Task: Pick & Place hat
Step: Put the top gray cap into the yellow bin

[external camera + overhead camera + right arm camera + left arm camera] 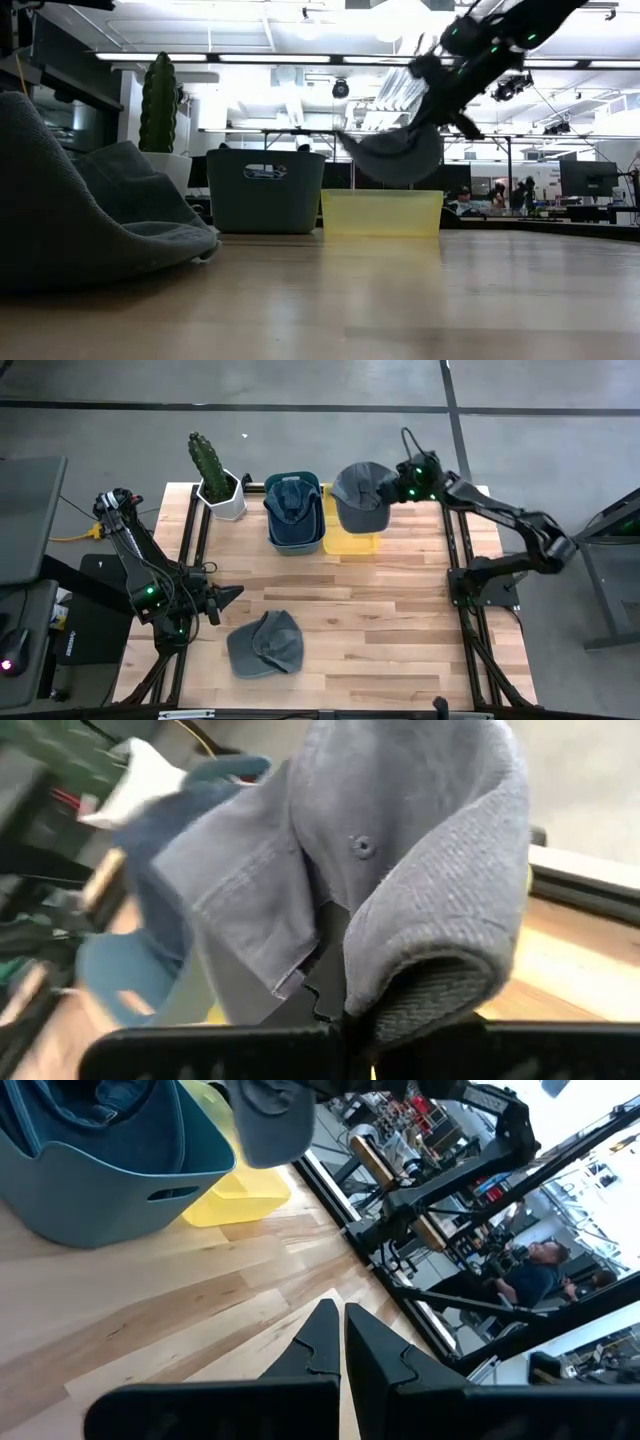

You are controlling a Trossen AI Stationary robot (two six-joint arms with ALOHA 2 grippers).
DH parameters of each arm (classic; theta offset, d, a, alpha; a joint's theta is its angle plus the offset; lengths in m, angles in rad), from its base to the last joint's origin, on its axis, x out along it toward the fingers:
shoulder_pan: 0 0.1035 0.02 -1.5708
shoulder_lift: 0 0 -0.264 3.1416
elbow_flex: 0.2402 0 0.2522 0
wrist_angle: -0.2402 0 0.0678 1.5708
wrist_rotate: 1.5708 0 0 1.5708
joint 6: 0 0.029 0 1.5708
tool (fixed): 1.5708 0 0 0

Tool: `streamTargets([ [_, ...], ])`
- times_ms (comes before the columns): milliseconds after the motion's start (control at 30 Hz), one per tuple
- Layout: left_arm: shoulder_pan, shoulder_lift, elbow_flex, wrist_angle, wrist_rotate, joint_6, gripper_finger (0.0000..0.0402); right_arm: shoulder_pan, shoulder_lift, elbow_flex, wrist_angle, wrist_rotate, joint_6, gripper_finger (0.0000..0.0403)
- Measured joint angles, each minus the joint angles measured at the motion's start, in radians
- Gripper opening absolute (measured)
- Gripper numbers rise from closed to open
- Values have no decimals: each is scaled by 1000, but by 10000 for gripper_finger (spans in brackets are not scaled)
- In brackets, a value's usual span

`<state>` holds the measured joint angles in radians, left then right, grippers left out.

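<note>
The wooden surface (400, 620) sits in a big bright workshop with long lights on the ceiling and desks far behind.

A grey hat (360, 498) hangs in the air over the yellow bin (352, 542) at the back of the surface. The right claw (393, 491) is pinched tight on the hat. In the right wrist view the cloth bunches up and folds around the dark fingers. In the low view the hat (395, 152) droops just above the yellow bin (381, 213) and does not touch it.

Right beside the yellow bin is a blue bin (294, 520) with a dark blue hat (291, 495) inside. A cactus in a white pot (217, 482) stands next to that. Another grey hat (264, 644) lies flat on the front of the surface. The left claw (233, 596) hangs well above the surface near it, with its fingers closed together and nothing in them.

What could go wrong? The hat is soft and floppy, and the claw only has a pinch of it. It might slip out too soon. If it is let go now, part of it may catch on the bin's edge and hang over the side, because the hat looks wide next to the bin. The cloth could also stick on a finger when the claw opens.
</note>
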<state>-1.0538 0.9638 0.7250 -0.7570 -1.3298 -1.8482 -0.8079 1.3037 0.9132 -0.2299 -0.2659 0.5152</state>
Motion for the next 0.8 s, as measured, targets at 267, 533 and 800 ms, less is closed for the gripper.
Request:
streamTargets([
  [267,0,0,0,0,0,-1,0,-44,211,104,-26,-92,9,9],
  [533,0,0,0,0,0,-1,0,-26,291,115,-12,-114,60,9],
  [800,0,0,-1,0,0,-1,0,-24,307,115,-13,-102,149,9],
])
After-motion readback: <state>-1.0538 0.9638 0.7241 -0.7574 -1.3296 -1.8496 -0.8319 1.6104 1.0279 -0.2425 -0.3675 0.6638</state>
